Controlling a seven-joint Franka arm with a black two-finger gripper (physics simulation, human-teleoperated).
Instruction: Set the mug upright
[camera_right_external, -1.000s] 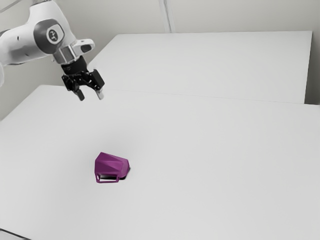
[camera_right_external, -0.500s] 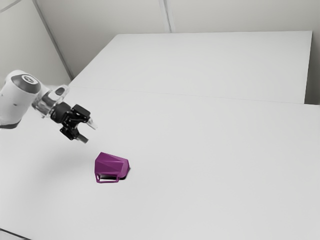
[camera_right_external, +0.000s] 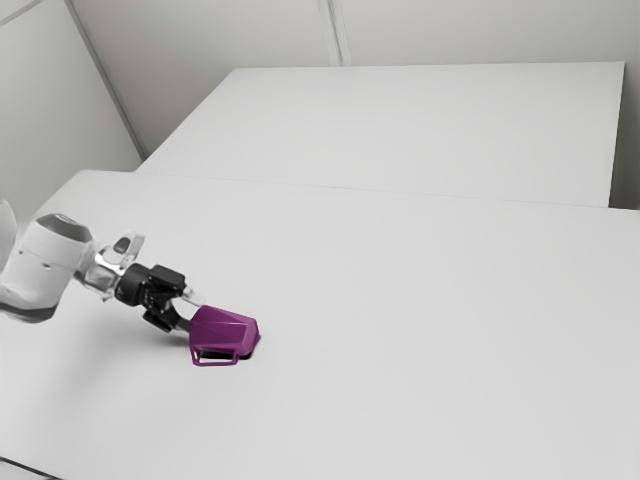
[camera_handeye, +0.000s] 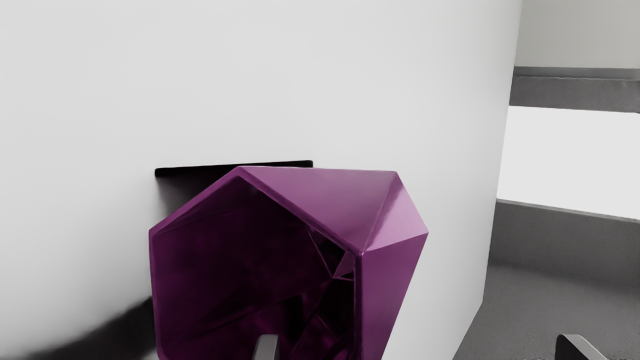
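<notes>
Mug: the purple, glossy, faceted mug (camera_right_external: 225, 330) lies on its side on the smooth white table (camera_right_external: 450, 340), in from the far edge and towards the exterior view's left.
Mug mouth: faces my hand; the base points to the exterior view's right.
Mug handle: the angular purple handle (camera_right_external: 216, 364) is on the side nearer the exterior camera.
Gripper: the black two-finger gripper (camera_right_external: 195, 313) is at the mouth end, fingers wide apart, with nothing clamped between them.
Fingertips: in the wrist view, one grey fingertip (camera_handeye: 266, 348) overlaps the dark interior; the other grey fingertip (camera_handeye: 571, 348) stands outside the wall, well apart from it. I cannot tell how deep the inner one reaches.
Task status: goal state not met; the mouth is sideways, not up. I judge the approach to the rim nearly complete.
Work outstanding: secure the wall between the fingers, raise the mug, rotate it mouth up, seat the base on the table, release.
Caution: closing off-centre may push or roll the mug; verify alignment with the wall.
</notes>
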